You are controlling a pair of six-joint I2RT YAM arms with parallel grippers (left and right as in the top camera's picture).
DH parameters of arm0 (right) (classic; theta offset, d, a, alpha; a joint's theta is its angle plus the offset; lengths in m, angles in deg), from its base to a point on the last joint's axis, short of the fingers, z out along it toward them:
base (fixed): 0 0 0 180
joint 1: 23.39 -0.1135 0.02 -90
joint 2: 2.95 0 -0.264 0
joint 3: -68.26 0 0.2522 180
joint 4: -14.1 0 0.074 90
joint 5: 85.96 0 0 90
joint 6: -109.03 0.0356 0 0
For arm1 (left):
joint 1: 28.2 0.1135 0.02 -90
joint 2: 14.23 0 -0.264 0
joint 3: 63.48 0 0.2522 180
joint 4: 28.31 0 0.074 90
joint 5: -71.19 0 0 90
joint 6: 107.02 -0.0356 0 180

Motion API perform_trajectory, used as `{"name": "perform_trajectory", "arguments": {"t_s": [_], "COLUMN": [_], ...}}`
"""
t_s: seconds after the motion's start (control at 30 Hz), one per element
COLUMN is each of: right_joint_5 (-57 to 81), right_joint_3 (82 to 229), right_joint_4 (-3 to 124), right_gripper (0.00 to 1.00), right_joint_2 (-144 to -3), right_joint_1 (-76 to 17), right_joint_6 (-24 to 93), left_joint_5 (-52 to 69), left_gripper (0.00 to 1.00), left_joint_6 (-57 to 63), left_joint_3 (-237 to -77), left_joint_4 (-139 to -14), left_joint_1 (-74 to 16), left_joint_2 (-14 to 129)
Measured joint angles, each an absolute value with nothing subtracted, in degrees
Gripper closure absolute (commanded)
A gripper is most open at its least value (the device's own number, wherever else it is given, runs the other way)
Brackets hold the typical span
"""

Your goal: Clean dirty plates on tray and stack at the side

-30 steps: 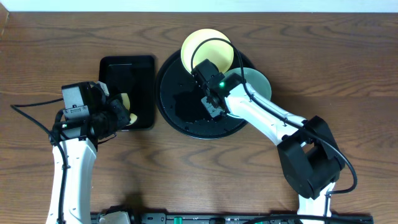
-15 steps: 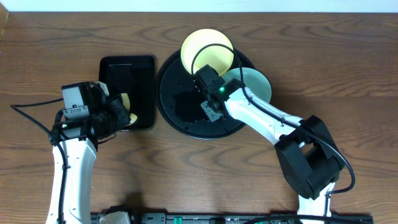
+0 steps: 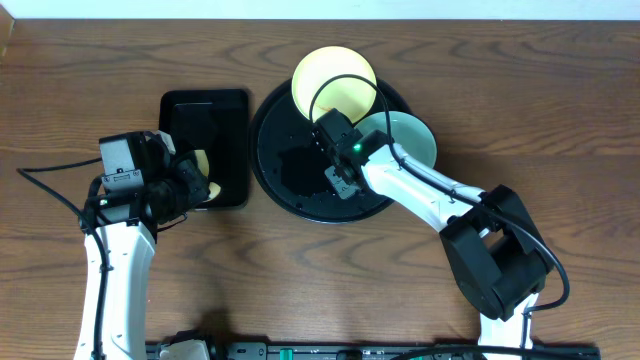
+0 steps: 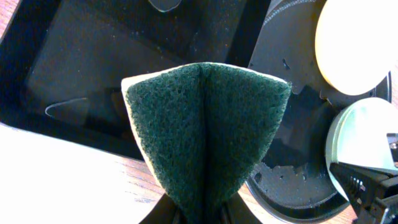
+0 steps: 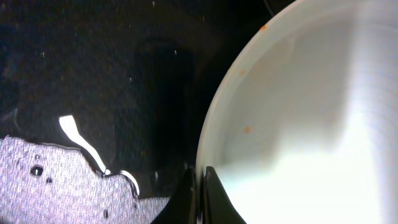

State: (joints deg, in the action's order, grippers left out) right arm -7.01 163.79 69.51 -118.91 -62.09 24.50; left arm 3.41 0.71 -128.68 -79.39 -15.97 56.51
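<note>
Plainly the right gripper [image 5: 200,185] is clamped on the rim of the mint-green plate [image 5: 298,124], which spreads away to its right over the black tray [image 5: 93,68], while the left gripper [image 4: 200,214], gripping the sponge [image 4: 205,137], sits well apart.

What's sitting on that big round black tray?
A pale yellow plate at the far edge and a mint-green plate, its rim pinched in the jaws of the right arm. That arm covers part of the tray; anything beneath the plates is hidden.
</note>
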Motion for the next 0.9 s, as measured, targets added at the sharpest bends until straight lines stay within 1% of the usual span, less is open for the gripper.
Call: {"name": "perform_trajectory", "arguments": {"t_s": [0.27, 0.47, 0.63, 0.9], "right_joint_5": [-7.36, -7.43, -10.2, -12.85], "right_joint_3": [170.59, 171.12, 172.47, 182.83], "right_joint_4": [75.5, 76.7, 80.31, 85.75], "right_gripper": [0.99, 0.99, 0.99, 0.99], "right_joint_2": [-118.91, -118.91, -118.91, -116.66], "right_joint_1": [-62.09, -62.09, -62.09, -62.09], "right_joint_6": [24.46, 24.44, 24.15, 21.7], "left_joint_5": [3.41, 3.41, 3.41, 3.41], "left_gripper": [0.86, 0.86, 0.86, 0.86], "left_joint_6": [0.71, 0.71, 0.73, 0.71], "left_joint_3": [-128.68, -128.68, -128.68, -128.68], "left_joint_4": [-79.39, -79.39, -79.39, -79.39], "left_joint_1": [-15.97, -15.97, -15.97, -15.97], "left_joint_2": [56.51, 56.51, 56.51, 56.51]}}
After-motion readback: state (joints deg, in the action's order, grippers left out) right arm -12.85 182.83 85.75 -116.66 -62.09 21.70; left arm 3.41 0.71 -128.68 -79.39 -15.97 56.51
